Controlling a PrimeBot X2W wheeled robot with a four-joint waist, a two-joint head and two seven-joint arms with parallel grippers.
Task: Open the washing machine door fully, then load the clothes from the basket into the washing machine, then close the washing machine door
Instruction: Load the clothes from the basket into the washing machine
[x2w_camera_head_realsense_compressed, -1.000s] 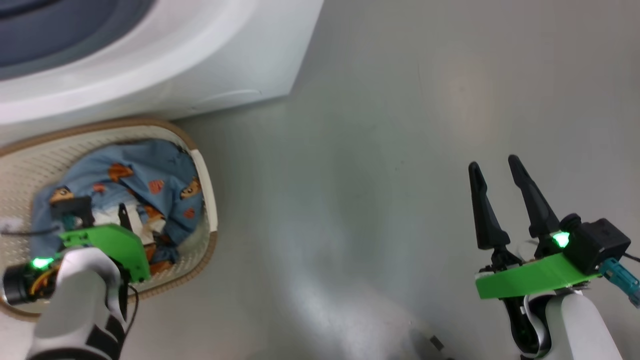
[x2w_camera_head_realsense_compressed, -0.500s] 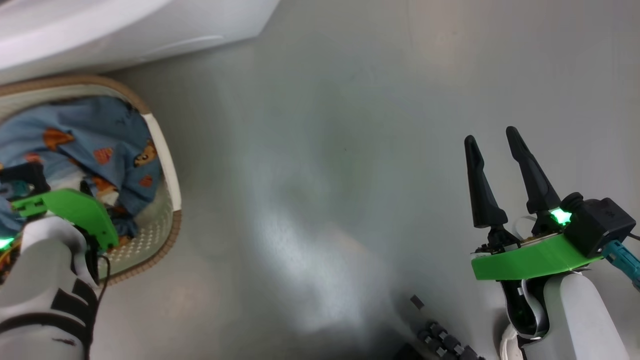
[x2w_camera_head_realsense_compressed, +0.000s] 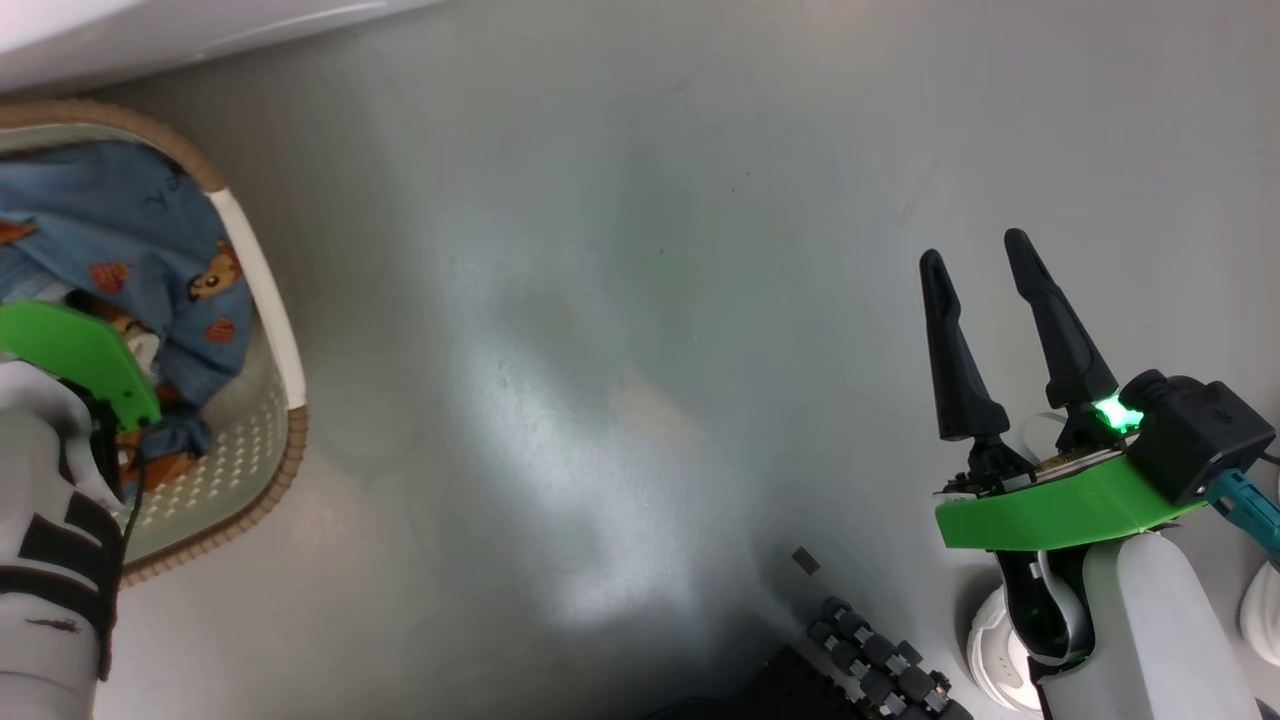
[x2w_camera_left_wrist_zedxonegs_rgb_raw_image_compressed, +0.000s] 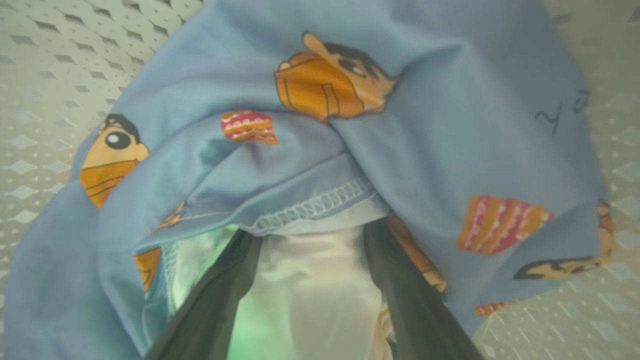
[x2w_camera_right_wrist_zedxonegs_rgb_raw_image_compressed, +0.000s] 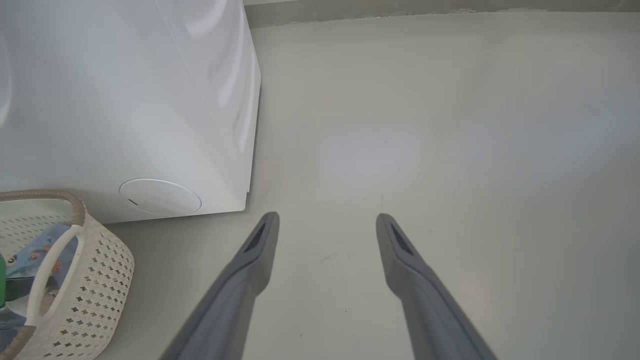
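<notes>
The left claw (x2w_camera_left_wrist_zedxonegs_rgb_raw_image_compressed: 310, 240) stands apart, its dark fingers (x2w_camera_left_wrist_zedxonegs_rgb_raw_image_compressed: 220, 300) tucked under a fold of the soft blue cartoon-print clothes (x2w_camera_left_wrist_zedxonegs_rgb_raw_image_compressed: 350, 150), lying in the cream perforated plastic basket (x2w_camera_head_realsense_compressed: 262, 300) at nine o'clock in the head view. The right claw (x2w_camera_head_realsense_compressed: 975, 250), at four o'clock, is spread above the grey floor (x2w_camera_head_realsense_compressed: 600, 300).

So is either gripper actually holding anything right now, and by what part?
Nothing is held. The left gripper is open, its fingers pushed into the clothes with white lining between them. The right gripper is open over the floor.
</notes>
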